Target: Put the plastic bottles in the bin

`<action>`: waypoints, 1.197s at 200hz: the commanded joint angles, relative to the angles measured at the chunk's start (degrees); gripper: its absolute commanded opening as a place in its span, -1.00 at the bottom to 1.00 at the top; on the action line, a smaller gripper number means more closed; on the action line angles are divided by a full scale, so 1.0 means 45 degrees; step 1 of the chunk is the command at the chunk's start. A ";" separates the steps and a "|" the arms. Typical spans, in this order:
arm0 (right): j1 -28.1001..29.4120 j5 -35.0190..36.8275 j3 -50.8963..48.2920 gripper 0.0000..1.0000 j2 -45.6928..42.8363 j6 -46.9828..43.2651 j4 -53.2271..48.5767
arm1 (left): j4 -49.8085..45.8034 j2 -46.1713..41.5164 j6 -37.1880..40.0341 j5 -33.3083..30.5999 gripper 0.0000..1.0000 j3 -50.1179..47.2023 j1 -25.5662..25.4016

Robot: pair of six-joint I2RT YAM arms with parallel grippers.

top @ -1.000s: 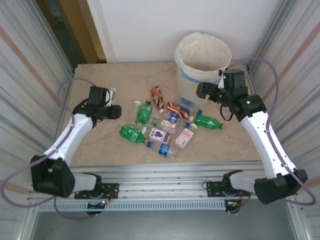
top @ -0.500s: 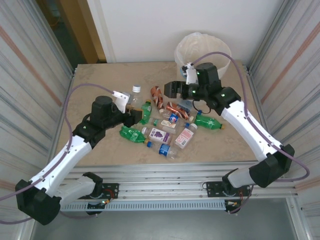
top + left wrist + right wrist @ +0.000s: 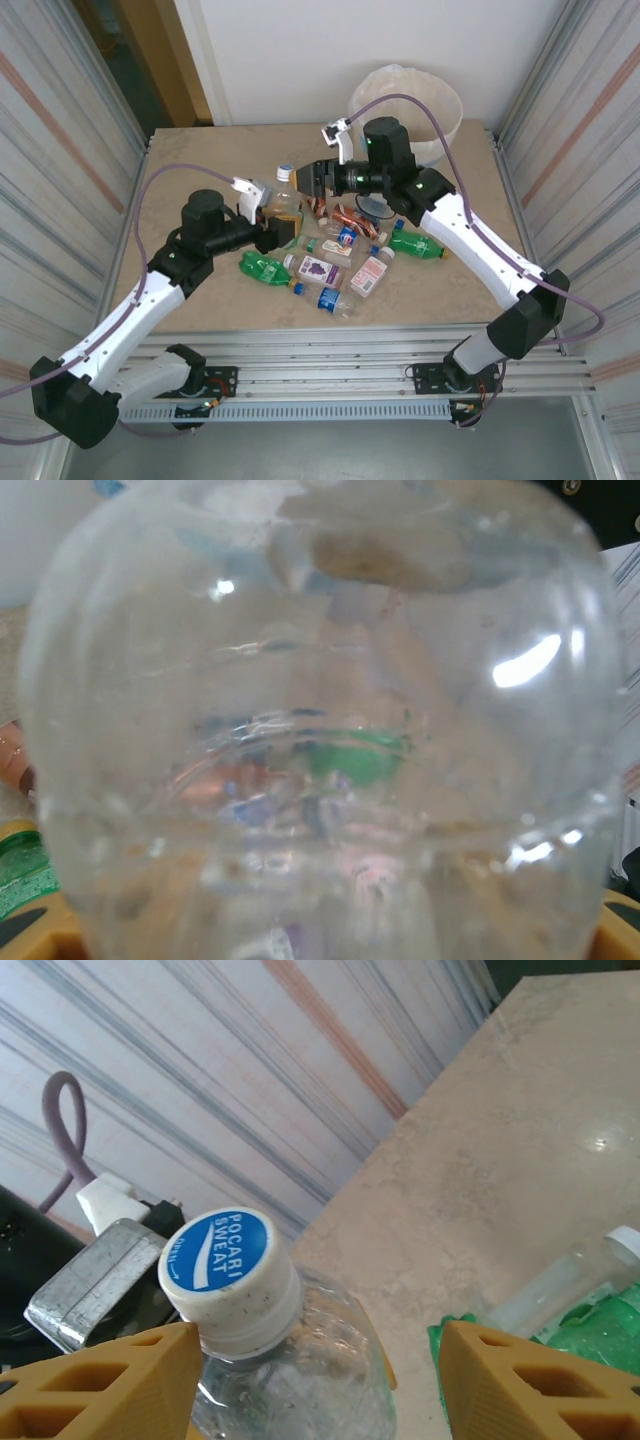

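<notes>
Table (image 3: 190, 170): Most of the work sits here, so the task looks far from finished.
Bin (image 3: 440, 100): It stands at the far right corner with its liner in place. The top view does not show what lies inside, so no bottle can be counted as delivered.
Plastic bottles (image 3: 340, 255): A loose heap of green, clear and brown-orange ones lies in the middle of the table, near the bin's foot. All of them remain to be binned.
Left gripper (image 3: 280, 228): It is clenched on the lower body of one clear bottle, holding it upright above the table's left half, well apart from the bin.
Right gripper (image 3: 312, 182): Its jaws straddle that bottle's neck. One finger (image 3: 110, 1380) is just beside the cap and the other stands clear, so nothing is grasped yet.
Clear bottle (image 3: 320, 730): It is lifted but not binned, and this looks like a handover in progress.
Blue cap (image 3: 222, 1260): It is on, between the right fingers.
</notes>
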 commanded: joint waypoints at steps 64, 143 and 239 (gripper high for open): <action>0.0637 -0.0086 0.1174 0.03 0.0788 -0.1075 -0.0138 | 0.0668 0.0285 -0.0160 0.0944 -0.03 0.0150 -0.0123; 0.0531 0.0914 0.1465 -0.62 0.0742 -0.1287 -0.0808 | 0.0751 0.0152 -0.0614 0.0213 0.74 0.0247 -0.0107; -0.2747 0.2827 0.3665 -0.74 0.0271 -0.1623 -0.1555 | 0.0557 -0.1610 -0.0742 -0.2342 0.97 -0.0478 -0.0125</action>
